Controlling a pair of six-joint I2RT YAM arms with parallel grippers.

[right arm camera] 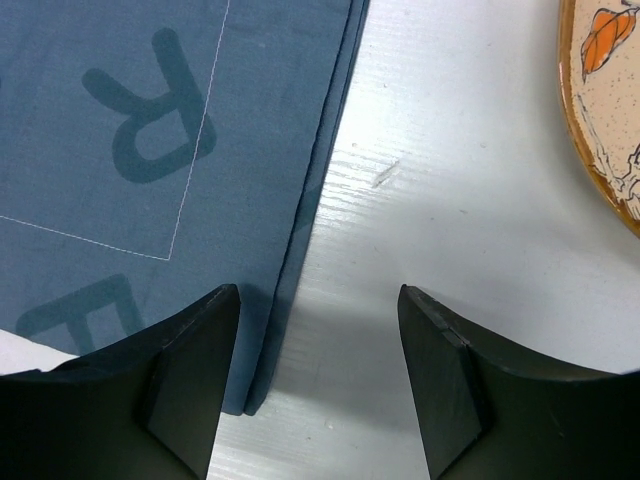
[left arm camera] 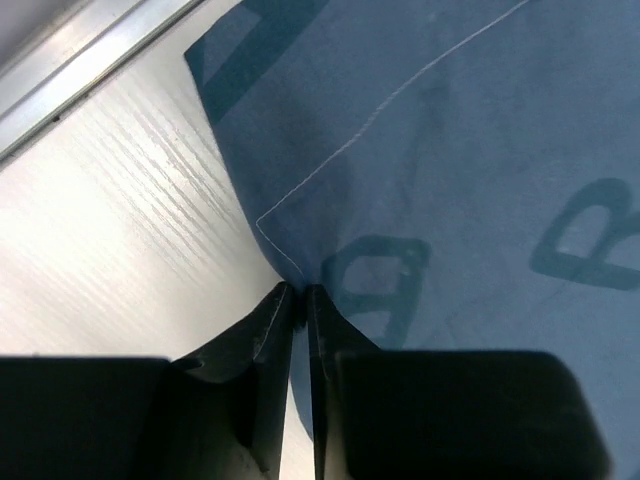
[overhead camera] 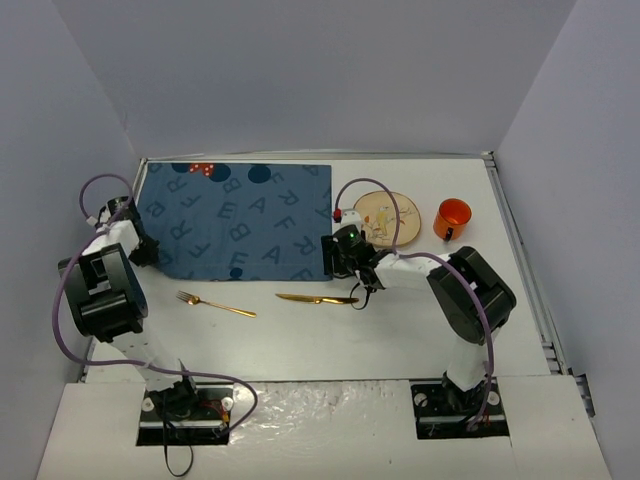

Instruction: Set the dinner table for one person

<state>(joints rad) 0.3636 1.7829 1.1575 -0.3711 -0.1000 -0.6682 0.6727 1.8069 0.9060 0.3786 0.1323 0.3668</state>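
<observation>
Blue cloth printed with letters, the placemat [overhead camera: 235, 222] lies in the upper left-centre of the top view. It rests on the white tabletop [overhead camera: 400, 335], which fills the middle of that frame and carries everything else.

The left jaws are clenched on the placemat's lower left corner. At the bottom centre of the left wrist view, the two fingers [left arm camera: 270, 340] meet with the hem pinched between them. The right jaws stand released at the lower right corner, one side over the cloth and the other over bare tabletop. They straddle the hem and, as far as can be told, do not touch it.

The plate [overhead camera: 386, 218] sits just right of the placemat, with the orange mug [overhead camera: 452, 218] further right. The gold fork [overhead camera: 215, 304] and knife [overhead camera: 317, 298] lie below the cloth's lower edge.

The step in hand looks like squaring or shifting the placemat with both arms. To do it well, the right jaws should sink until one tip slides under the hem, then close on cloth alone. Both corners should then rise only slightly and travel together at the same pace, keeping the cloth taut so it lands flat. The knife lies near the right jaws and the plate is close by, so a sagging edge could sweep either.
</observation>
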